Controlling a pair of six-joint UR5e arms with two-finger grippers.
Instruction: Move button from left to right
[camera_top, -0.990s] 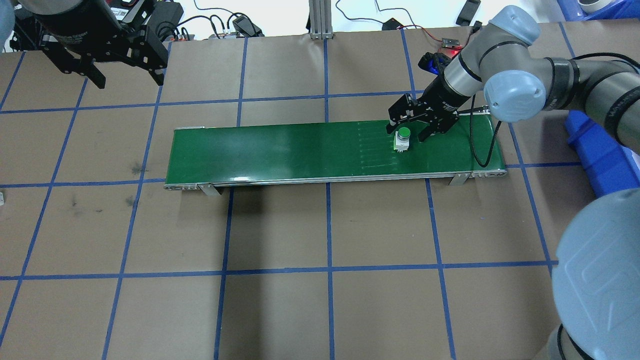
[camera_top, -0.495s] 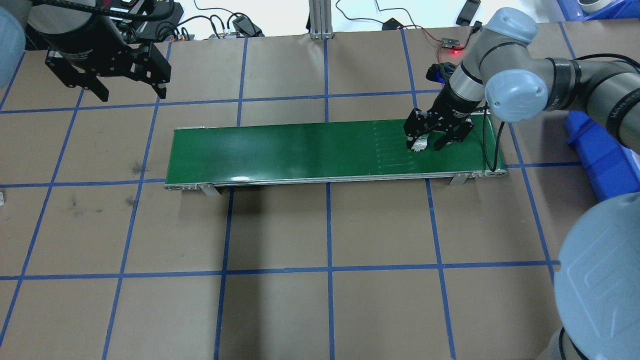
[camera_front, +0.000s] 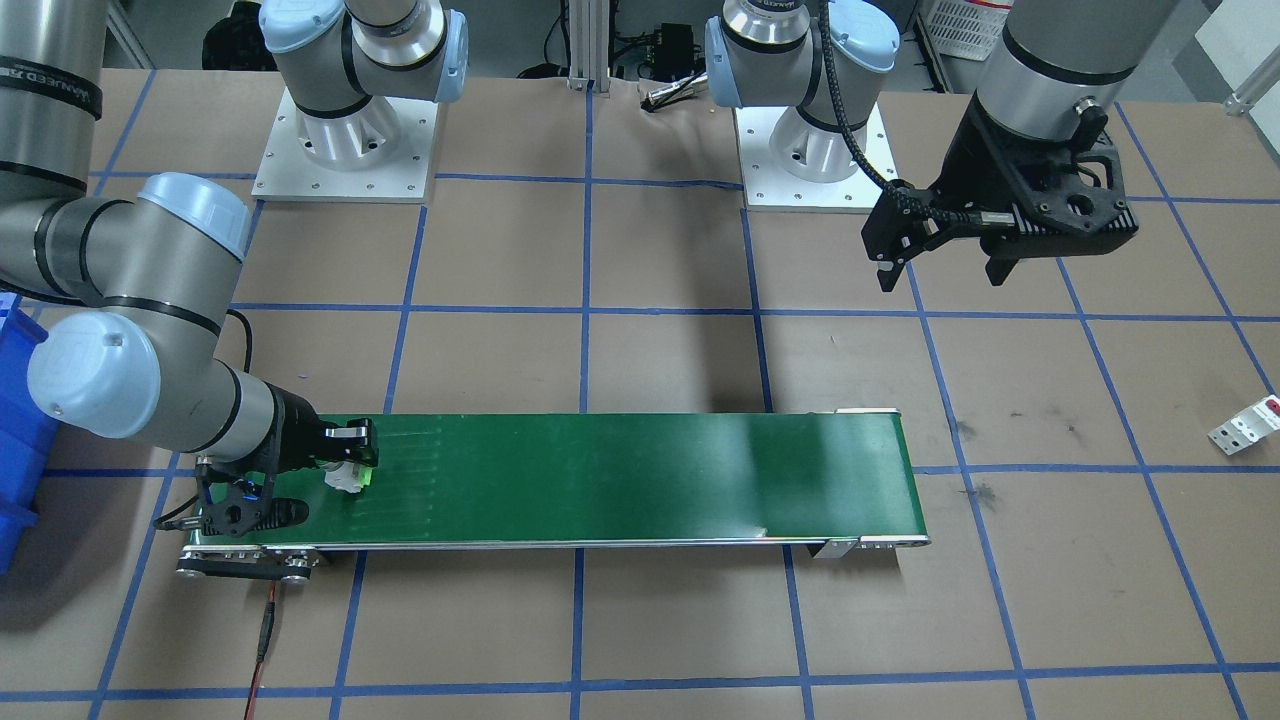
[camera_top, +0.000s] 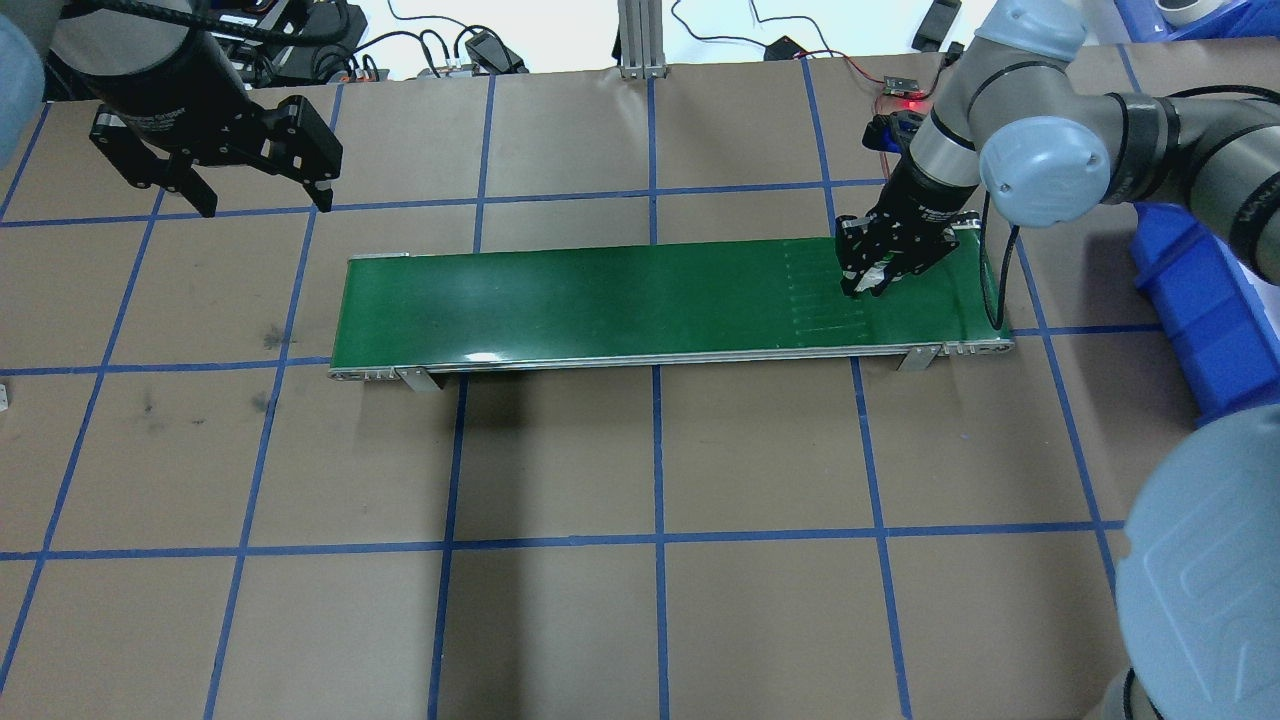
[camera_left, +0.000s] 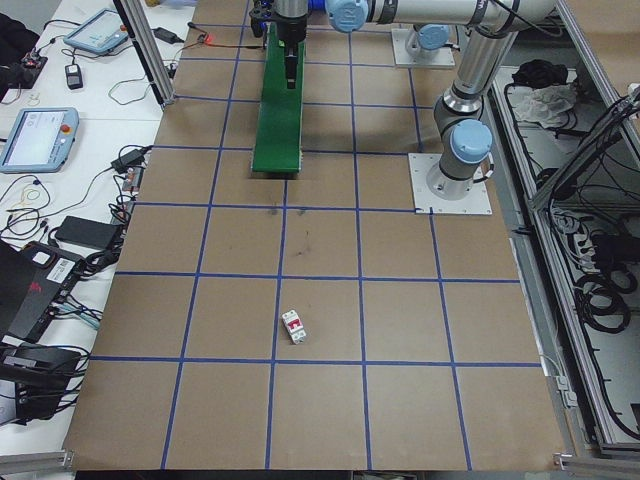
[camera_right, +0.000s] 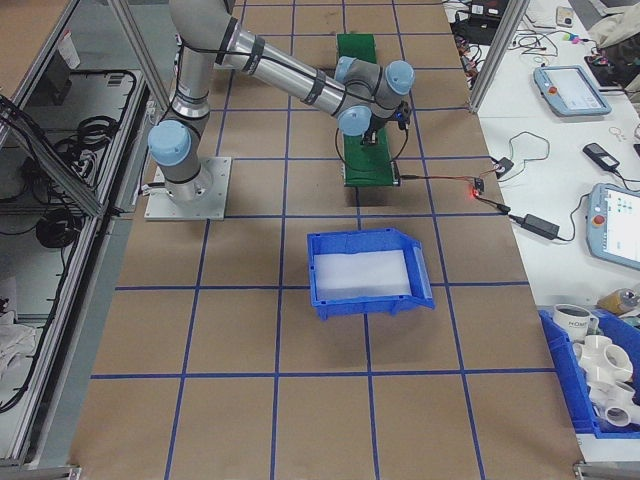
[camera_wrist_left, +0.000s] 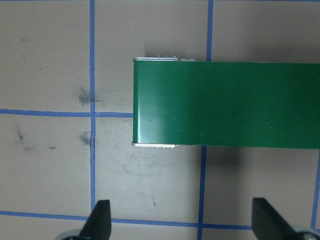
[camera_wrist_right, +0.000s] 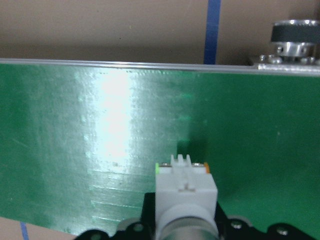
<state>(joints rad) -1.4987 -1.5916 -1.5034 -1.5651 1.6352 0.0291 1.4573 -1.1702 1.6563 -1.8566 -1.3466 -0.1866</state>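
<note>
The button (camera_front: 346, 477) shows its white body (camera_wrist_right: 186, 192) with an orange edge, near the right end of the green conveyor belt (camera_top: 600, 300). My right gripper (camera_top: 866, 284) is shut on the button, tilted low over the belt, and hides the green cap from overhead. In the front-facing view this gripper (camera_front: 338, 468) sits at the belt's left end. Whether the button rests on the belt or hangs just above it I cannot tell. My left gripper (camera_top: 266, 203) hangs open and empty above the table beyond the belt's left end, fingers wide apart (camera_wrist_left: 182, 222).
A blue bin (camera_top: 1200, 300) stands right of the belt's end (camera_right: 365, 270). A white block with a red mark (camera_front: 1245, 425) lies on the table far to my left (camera_left: 293, 326). Cables and a red-lit board (camera_top: 905, 95) line the far table edge.
My right gripper slid right along the belt and closed from wide open onto the button. The left gripper shifted slightly toward the belt and stayed open.
</note>
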